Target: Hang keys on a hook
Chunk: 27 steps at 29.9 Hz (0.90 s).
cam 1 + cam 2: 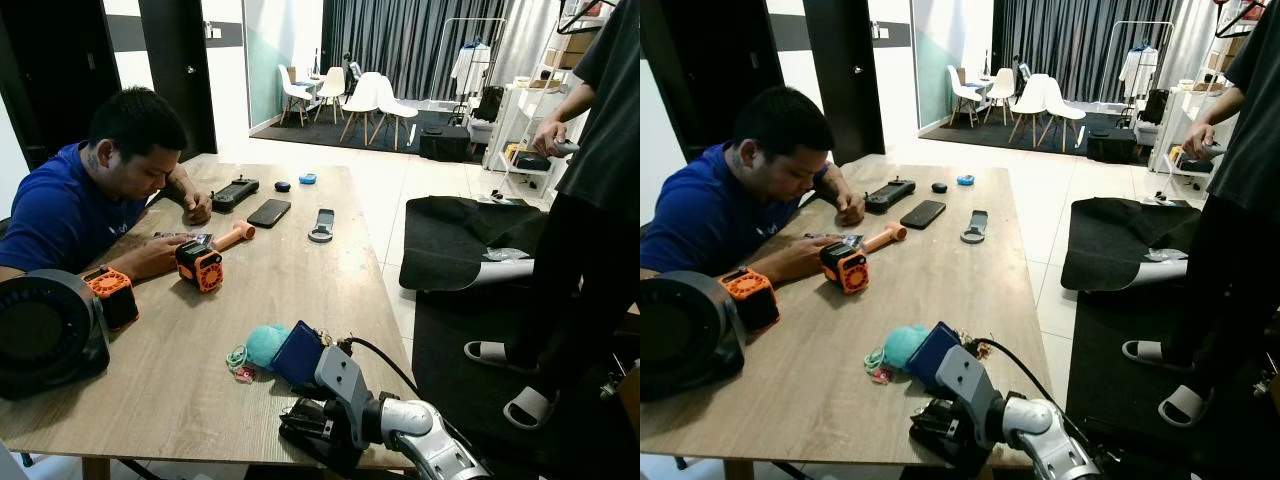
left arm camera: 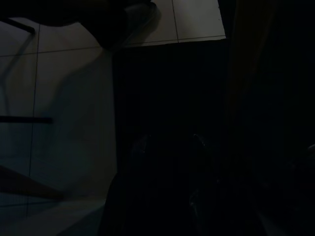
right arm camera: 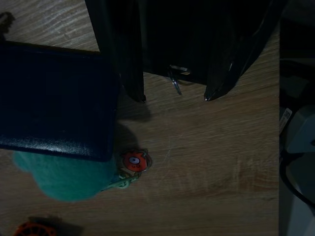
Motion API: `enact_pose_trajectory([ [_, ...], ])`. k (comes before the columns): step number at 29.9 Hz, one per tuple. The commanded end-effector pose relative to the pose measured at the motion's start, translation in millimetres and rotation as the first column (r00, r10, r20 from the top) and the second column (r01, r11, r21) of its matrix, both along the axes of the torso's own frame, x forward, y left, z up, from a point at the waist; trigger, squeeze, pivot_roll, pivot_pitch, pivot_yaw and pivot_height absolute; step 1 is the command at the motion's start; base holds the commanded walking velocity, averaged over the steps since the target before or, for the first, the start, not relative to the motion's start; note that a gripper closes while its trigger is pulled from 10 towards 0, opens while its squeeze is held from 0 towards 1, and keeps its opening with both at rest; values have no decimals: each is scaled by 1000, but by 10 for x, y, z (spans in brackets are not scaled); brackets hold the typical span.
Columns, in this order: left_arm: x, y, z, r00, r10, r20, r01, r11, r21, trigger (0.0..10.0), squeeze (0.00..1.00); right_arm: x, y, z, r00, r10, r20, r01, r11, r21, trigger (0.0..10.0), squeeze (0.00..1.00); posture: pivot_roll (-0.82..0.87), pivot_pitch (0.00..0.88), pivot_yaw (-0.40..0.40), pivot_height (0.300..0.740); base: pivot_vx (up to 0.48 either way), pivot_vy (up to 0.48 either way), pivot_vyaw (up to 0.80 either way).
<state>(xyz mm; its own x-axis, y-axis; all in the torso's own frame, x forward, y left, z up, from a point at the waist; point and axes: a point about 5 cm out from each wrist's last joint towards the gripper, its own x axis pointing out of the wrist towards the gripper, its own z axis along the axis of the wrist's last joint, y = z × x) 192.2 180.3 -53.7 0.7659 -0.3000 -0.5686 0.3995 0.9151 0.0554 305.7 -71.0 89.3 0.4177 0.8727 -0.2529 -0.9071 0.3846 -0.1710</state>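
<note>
Wooden desk (image 1: pixel 300 300): light oak grain, carrying everything below.
Far left of the fingers: a large black round device (image 1: pixel 45 335) at the desk's left edge, with a small orange and black cube (image 1: pixel 112 295) just beside it.
Seated person (image 1: pixel 80 200): in a blue shirt, leaning over the desk, both hands near a second orange and black cube (image 1: pixel 200 266) and an orange handle (image 1: pixel 236 236).
Beyond the fingers, far side of the desk: a black handheld controller (image 1: pixel 234 192), a dark phone (image 1: pixel 269 212), a grey strap-like object (image 1: pixel 322 225) and two small round items, one black, one blue.
Keys (image 3: pixel 129 167): a bunch with a red round charm and a green ring, lying flat on the desk just ahead of the fingertips and slightly to their left, touching a teal fluffy ball (image 1: pixel 266 343).
Dark blue case (image 1: pixel 298 355): lying over the fluffy ball, next to the left finger.
Right gripper (image 3: pixel 174 96): low over the near edge of the desk; its two black fingers (image 3: pixel 130 73) stand apart with a black object with a small metal part between them.
Left gripper: the wrist view is very dark, showing floor tiles only dimly; I cannot tell how its fingers stand.
Right of the fingers: a standing person (image 1: pixel 590 220) in dark clothes and sandals on a black floor mat (image 1: pixel 460 240).
</note>
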Motion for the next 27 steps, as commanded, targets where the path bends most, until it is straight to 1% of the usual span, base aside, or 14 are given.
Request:
enact_pose_trajectory([
  [1,-28,23,-24,1000,7,-19,-7,1000,7,10000,0,-52,-9,-97,999,10,-32,-11,1000,-18,4471,0,69,35,-25,740,0,0,0],
  [7,-25,25,-25,1000,7,-19,-6,1000,8,10000,0,-67,-7,-122,999,11,-39,-12,1000,-22,4392,0,69,35,-24,740,0,0,0],
  [8,-22,26,-25,1000,7,-20,-7,1000,9,10000,0,-72,-10,-134,999,11,-43,-12,1000,-24,2471,0,70,35,-24,740,0,0,0],
  [9,-22,26,-25,1000,7,-20,-7,1000,9,10000,0,-72,-10,-134,999,11,-43,-12,1000,-24,2471,0,70,35,-24,740,0,0,0],
  [10,-19,28,-26,1000,7,-20,-7,1000,9,10000,0,-73,-15,-143,999,9,-46,-10,1000,-25,1373,0,71,33,-24,740,0,0,0],
  [13,-16,32,-26,1000,8,-20,-8,1000,11,10000,0,-72,-23,-154,999,4,-48,-6,1000,-28,1176,0,72,33,-24,740,0,0,0],
  [14,-17,34,-27,1000,8,-21,-7,1000,11,10000,0,-70,-28,-157,999,0,-47,-1,1000,-29,431,0,72,33,-24,740,0,0,0],
  [15,-17,35,-27,1000,8,-21,-7,1000,12,10000,0,-68,-31,-160,999,-4,-47,2,1000,-30,431,0,72,33,-24,740,0,0,0],
  [16,-18,36,-28,1000,7,-21,-7,1000,12,10000,0,-67,-34,-160,999,-7,-45,6,1000,-30,0,0,72,33,-24,740,0,0,0],
  [22,-21,42,-31,1000,5,-24,-4,1000,14,10000,0,-22,-39,-98,999,-38,-15,38,999,1,0,0,73,28,-21,740,0,0,0],
  [23,-20,44,-31,1000,4,-24,-3,1000,15,10000,0,1,-32,-48,999,-50,-4,50,998,28,0,0,73,27,-21,740,0,0,0],
  [24,-20,44,-31,1000,4,-24,-3,1000,15,10000,0,1,-32,-48,999,-50,-4,50,998,28,0,0,73,27,-21,740,0,0,0],
  [26,-20,47,-31,1000,3,-24,-2,1000,16,10000,0,54,-11,95,997,-69,29,66,993,96,0,0,73,27,-21,740,0,0,0],
  [27,-20,47,-31,1000,3,-24,-2,1000,16,10000,0,54,-11,95,997,-69,29,66,993,96,0,0,73,27,-21,740,0,0,0],
])
